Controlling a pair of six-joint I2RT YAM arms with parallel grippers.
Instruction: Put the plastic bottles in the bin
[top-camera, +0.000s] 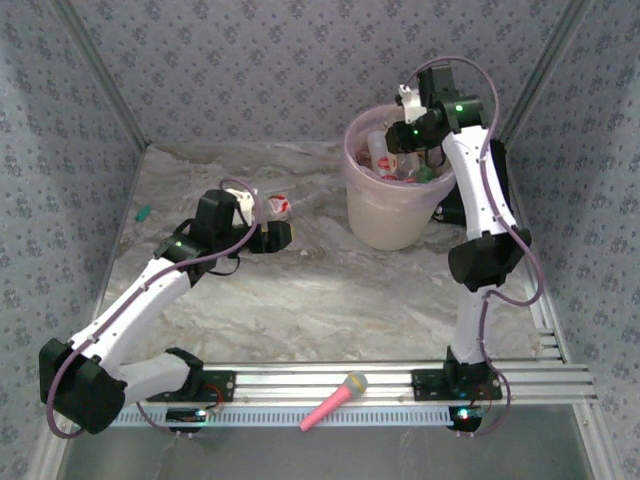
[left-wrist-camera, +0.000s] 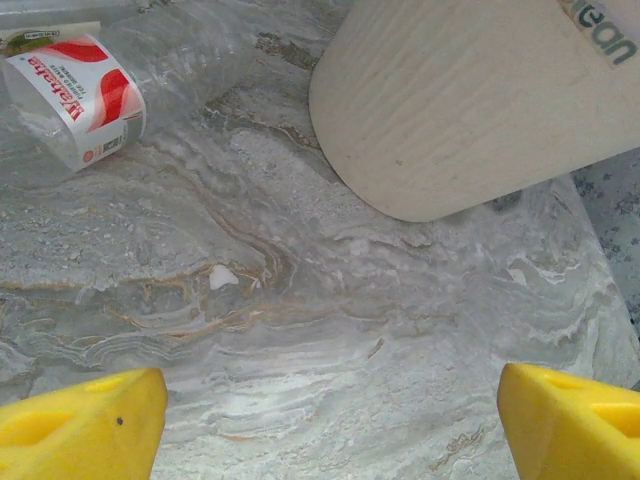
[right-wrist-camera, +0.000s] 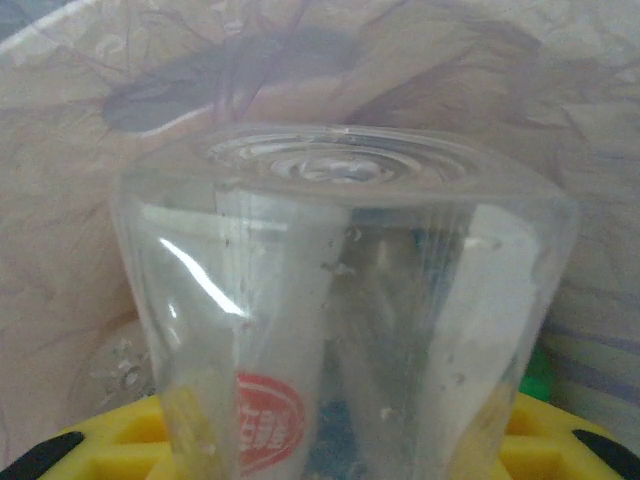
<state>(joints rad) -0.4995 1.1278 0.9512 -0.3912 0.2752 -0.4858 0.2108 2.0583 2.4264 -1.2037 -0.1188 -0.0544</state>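
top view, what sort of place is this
Likely a staged robot test cell: patterned walls box in a marble-print table, two arms are bolted to a metal rail, and a bin holds bottles.

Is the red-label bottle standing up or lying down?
Lying down: the red-label bottle rests on its side on the table, near the bin.

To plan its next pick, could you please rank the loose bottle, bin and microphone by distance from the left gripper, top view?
1. Bottle, just beyond the left gripper.
2. Bin, to the right.
3. Microphone, on the near rail.
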